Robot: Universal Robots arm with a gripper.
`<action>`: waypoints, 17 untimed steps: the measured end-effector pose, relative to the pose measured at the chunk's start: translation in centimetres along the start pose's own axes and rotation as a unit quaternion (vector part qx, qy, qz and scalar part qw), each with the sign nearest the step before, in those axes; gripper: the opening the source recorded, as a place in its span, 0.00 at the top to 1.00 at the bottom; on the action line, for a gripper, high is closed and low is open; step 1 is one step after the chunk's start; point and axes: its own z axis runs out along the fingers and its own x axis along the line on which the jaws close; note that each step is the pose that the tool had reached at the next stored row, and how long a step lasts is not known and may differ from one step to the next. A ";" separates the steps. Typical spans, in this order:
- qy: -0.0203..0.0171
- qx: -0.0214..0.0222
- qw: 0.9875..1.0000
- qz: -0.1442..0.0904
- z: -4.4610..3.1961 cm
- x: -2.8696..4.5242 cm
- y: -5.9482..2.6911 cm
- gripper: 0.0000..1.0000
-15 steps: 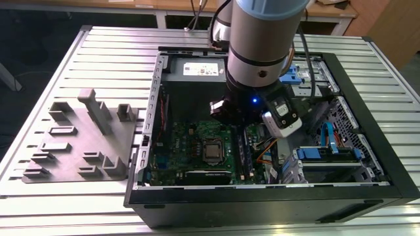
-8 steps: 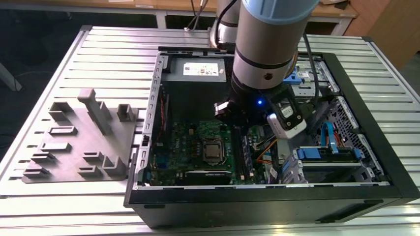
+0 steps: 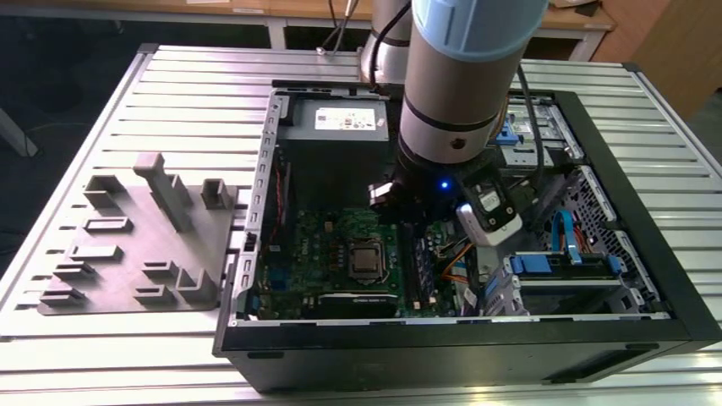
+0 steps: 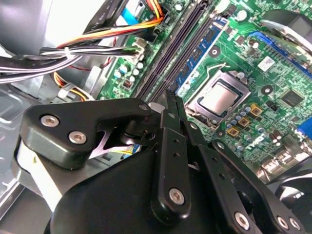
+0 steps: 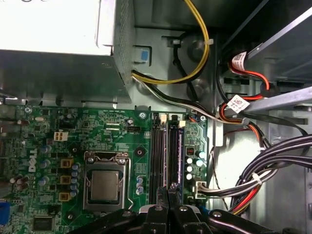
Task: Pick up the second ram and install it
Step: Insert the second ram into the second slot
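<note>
clenched pincer [image 5: 169,188] hangs over one end of the second ram [image 5: 173,146], lying parallel to neighbouring slots [image 5: 157,146].

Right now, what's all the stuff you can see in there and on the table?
Table: one, silver slats, under everything.
Computer case: one, black, open, on the table.
Fixture block: one, grey, on the table at the exterior view's left of the case.
Motherboard: one, green, inside the case.
Processor: one, silver, in its socket on the motherboard.
Memory slots: several, dark, beside the processor.
Power supply: one, grey, inside the case next to the motherboard.
Cables: many, black, yellow, red, beside the motherboard.
Robot arm: one, grey with a blue band, reaching into the case.
Gripper: one, black, over the memory slots.
</note>
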 end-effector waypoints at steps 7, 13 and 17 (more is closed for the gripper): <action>-0.001 -0.001 1.000 0.000 0.64 0.26 -0.07 0.92; -0.001 -0.001 1.000 0.000 1.25 0.30 -0.13 0.92; -0.001 -0.001 1.000 0.000 1.82 0.36 -0.17 0.92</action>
